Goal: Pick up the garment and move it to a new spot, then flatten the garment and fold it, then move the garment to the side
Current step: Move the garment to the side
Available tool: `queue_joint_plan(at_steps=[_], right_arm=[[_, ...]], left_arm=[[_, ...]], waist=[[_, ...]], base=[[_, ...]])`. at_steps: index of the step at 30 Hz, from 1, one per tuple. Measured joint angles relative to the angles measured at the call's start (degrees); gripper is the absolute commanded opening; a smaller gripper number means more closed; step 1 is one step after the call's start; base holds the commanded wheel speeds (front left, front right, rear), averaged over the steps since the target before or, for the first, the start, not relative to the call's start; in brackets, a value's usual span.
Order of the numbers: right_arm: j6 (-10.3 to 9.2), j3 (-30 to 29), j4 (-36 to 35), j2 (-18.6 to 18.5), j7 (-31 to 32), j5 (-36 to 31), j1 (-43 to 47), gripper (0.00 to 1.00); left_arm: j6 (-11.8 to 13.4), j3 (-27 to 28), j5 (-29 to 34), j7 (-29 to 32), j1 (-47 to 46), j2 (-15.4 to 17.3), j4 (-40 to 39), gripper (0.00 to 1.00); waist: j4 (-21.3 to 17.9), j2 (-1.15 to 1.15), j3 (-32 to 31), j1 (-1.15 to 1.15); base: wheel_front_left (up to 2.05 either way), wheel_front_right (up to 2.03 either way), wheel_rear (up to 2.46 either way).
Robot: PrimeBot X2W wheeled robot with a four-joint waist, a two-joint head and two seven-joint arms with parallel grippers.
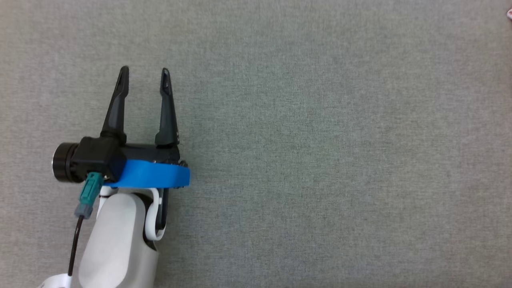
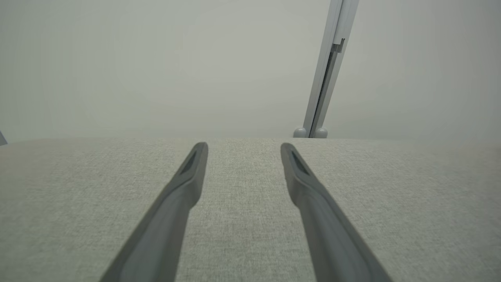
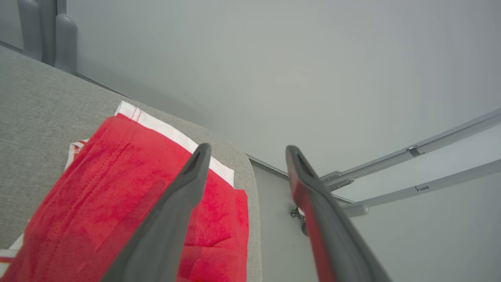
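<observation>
The garment (image 3: 109, 196) is red with white trim and lies folded flat on the grey table, close to a rounded corner, in the right wrist view. My right gripper (image 3: 244, 150) hovers open above that corner, its left finger over the red cloth and its right finger past the table's edge; nothing is between the fingers. A tiny red and white sliver (image 1: 509, 14) shows at the top right edge of the head view. My left gripper (image 1: 144, 74) stands open at the left of the head view over bare table, and its wrist view shows the fingertips apart with nothing between them.
The grey fabric table (image 1: 320, 160) spans the whole head view. Its far edge (image 2: 250, 138) runs in front of a pale wall with a metal post (image 2: 327, 78). Beyond the table corner near the garment are floor and metal frame rails (image 3: 411, 156).
</observation>
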Motion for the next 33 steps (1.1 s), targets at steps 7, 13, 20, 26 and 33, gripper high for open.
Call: queue_joint_plan(at_steps=[7, 13, 20, 26, 33], right_arm=[[0.00, -0.7, -0.6, 9.1, -9.7, 0.4, 0.1, 1.00], [-0.01, 0.0, -1.2, 18.4, -16.1, 0.4, 3.6, 1.00], [-0.01, 2.8, -2.5, 30.0, -19.2, -0.5, 9.5, 1.00], [-0.01, 3.6, -3.8, 36.6, -19.9, -0.7, 15.9, 1.00], [-0.01, 1.0, -7.3, 40.8, -19.9, -1.0, 25.1, 1.00]], left_arm=[[0.3, 2.1, -0.6, 0.0, 4.7, 0.4, 0.8, 1.00], [0.5, 3.5, -1.2, 0.0, 9.1, 0.9, 1.6, 1.00], [0.6, 4.5, -1.9, 0.0, 14.5, 1.9, 2.5, 1.00], [1.0, 4.6, -2.5, 0.0, 17.4, 2.1, 3.3, 1.00], [1.0, 4.5, -3.0, 0.6, 19.6, 2.5, 3.4, 1.00]], waist=[[0.6, 0.00, -6.3, 0.00], [0.9, 0.00, -12.7, -0.02], [0.0, 0.00, -19.2, -0.02], [-0.8, 0.00, -23.8, -0.02], [-1.0, 0.00, -27.4, -0.02]], base=[[0.00, 0.00, 0.00], [0.00, 0.00, 0.00], [0.00, 0.00, 0.00], [0.00, 0.00, 0.00], [0.00, 0.00, 0.00]])
